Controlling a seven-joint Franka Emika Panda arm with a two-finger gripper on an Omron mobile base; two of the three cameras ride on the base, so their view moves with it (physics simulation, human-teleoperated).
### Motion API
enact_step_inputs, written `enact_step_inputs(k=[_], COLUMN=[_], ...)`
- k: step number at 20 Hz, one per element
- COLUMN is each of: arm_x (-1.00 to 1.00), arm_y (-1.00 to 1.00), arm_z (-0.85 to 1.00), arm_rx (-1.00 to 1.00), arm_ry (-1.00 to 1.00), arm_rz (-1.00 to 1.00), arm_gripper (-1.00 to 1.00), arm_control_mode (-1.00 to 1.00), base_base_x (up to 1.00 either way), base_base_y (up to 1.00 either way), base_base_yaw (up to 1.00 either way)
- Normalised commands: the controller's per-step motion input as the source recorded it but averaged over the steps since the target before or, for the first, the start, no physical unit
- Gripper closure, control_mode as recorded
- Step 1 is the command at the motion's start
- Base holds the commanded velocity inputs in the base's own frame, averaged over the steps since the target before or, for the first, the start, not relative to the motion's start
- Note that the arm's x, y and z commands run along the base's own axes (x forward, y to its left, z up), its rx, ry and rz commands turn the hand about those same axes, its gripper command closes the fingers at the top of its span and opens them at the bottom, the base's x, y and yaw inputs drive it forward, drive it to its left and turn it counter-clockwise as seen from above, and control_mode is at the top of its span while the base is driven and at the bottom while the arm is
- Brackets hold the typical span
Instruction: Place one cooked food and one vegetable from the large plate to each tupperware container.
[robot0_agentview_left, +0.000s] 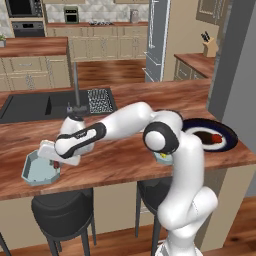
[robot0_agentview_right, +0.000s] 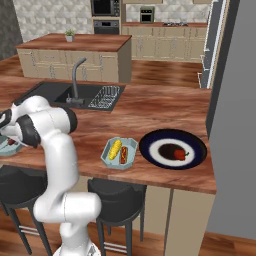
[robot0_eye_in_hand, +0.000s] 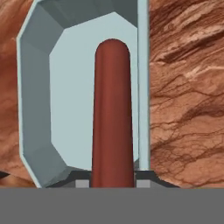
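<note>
The gripper (robot0_agentview_left: 56, 162) is clamped on the thin reddish-brown sausage (robot0_eye_in_hand: 113, 118), smooth with a rounded tip, over the left pale blue-grey octagonal tray (robot0_agentview_left: 39, 170). Contact with the tray floor apparently cannot be confirmed.

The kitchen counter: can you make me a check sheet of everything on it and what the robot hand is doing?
Surface: wooden counter, with a black sink.
Job's things: left tray empty; middle tray holds corn cob and bun sausage; dark plate holds a red vegetable.
Clutter: dish rack, knife block.
Grippers: gripper shut on stick sausage, over the left tray.
Cables: nothing seen.
Surroundings: stools, cabinets, ovens.
</note>
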Motion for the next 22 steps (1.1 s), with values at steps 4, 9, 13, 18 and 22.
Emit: enact_step_inputs(k=[4,9,13,18,22], arm_x=[0.12,0.19,0.15,0.05,0.01], arm_y=[0.30,0.21,0.00,0.00,0.00], arm_z=[-0.04,-0.12,-0.24,-0.17,-0.07], arm_rx=[0.00,0.00,0.00,0.00,0.00], arm_ry=[0.01,0.00,0.00,0.00,0.00], arm_rz=[0.00,0.00,0.00,0.00,0.00], arm_gripper=[1.00,1.00,1.00,-1.00,-1.00], arm_control_mode=[-1.00,-1.00,-1.00,-1.00,-1.00], base_base_x=[0.00,0.00,0.00,0.00,0.00], base_base_y=[0.00,0.00,0.00,0.00,0.00], base_base_yaw=[0.00,0.00,0.00,0.00,0.00])
